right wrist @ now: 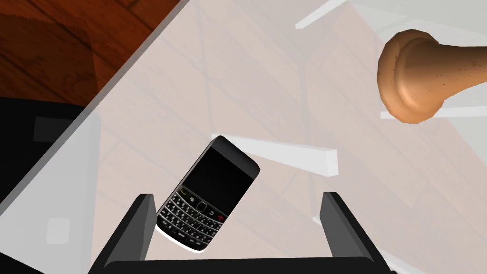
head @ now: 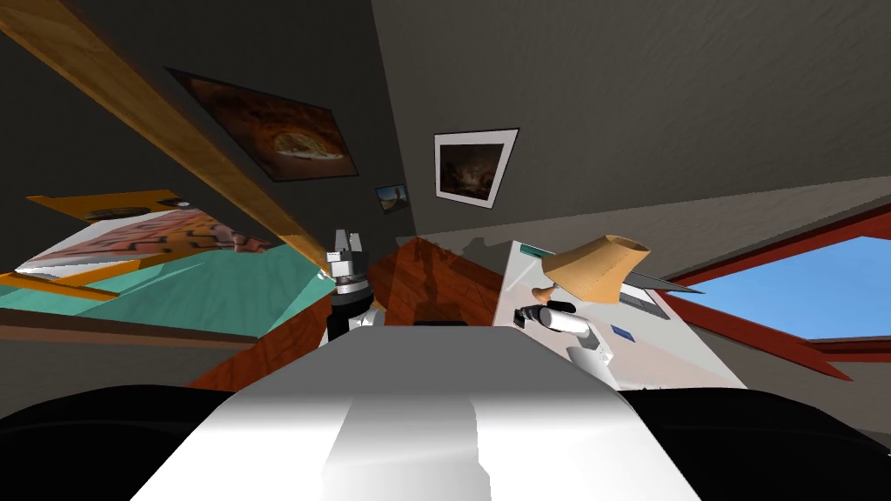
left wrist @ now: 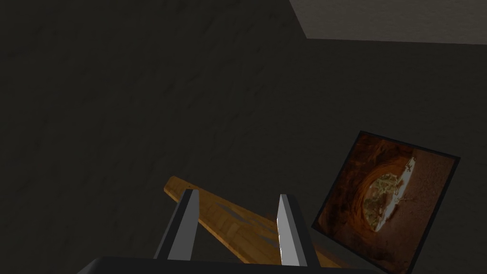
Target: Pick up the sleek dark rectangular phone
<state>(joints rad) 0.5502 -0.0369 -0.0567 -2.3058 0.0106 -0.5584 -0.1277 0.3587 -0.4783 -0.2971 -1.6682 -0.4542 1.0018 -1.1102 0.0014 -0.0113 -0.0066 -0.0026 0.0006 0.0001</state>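
A black phone [right wrist: 209, 195] with a dark screen and a small keypad lies flat on a see-through glass table top [right wrist: 266, 81]. My right gripper [right wrist: 238, 216] hangs open just above it; the phone sits between the fingers, close to one finger [right wrist: 138, 223] and well apart from the other. In the head view the right hand [head: 544, 315] is over the near end of the pale table [head: 670, 348]. My left gripper [head: 345, 242] is raised in front of a dark wall, and its fingers [left wrist: 183, 228] stand open with nothing between them.
A tan lamp [head: 596, 265] stands on the table beside my right hand, its rounded base [right wrist: 413, 78] just beyond the phone. A small blue object [head: 621, 331] lies further along the table. Reddish wooden floor [right wrist: 71, 43] shows past the table's edge.
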